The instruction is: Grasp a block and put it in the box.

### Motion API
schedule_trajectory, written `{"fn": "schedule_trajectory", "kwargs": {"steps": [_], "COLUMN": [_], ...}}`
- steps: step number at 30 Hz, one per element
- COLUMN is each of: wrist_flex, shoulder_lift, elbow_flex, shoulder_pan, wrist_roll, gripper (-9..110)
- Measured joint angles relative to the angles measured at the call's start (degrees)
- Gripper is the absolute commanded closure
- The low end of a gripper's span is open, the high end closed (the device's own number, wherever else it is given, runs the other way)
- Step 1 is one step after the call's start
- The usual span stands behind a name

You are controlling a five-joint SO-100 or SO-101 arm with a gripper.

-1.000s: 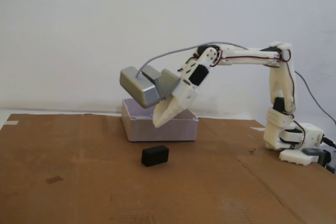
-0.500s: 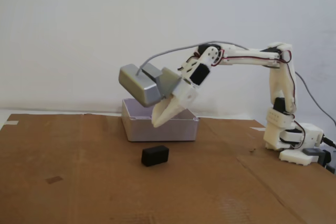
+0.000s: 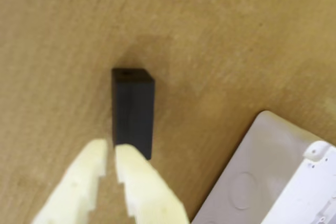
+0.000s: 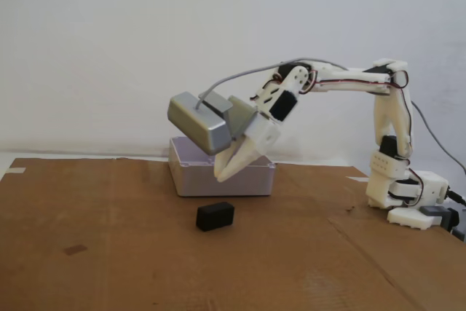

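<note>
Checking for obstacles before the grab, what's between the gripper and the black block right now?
Nothing. In the fixed view the gripper hangs above the block with only air and bare cardboard between; the box sits behind.

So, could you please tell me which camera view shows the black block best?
The wrist view: the block fills the centre, its top and long side clear, just beyond the hand. The fixed view shows it small on the cardboard, in front of the box.

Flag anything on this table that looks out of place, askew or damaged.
Nothing stands out. The block lies flat on the cardboard, apart from the box, which sits level. The gripper hangs above, jaws nearly closed and empty.
</note>
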Motion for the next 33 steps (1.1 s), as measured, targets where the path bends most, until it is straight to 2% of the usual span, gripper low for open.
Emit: {"fn": "schedule_trajectory", "kwargs": {"steps": [6,10,33], "wrist_flex": [0.0,0.0,0.0], "shoulder_lift": [0.0,0.0,0.0], "elbow_flex": [1.1,1.1,6.4], "shoulder_pan": [-0.2,-0.2,-0.2], "wrist_roll": [0.0,0.0,2.9], "gripper": [74,67,68]}}
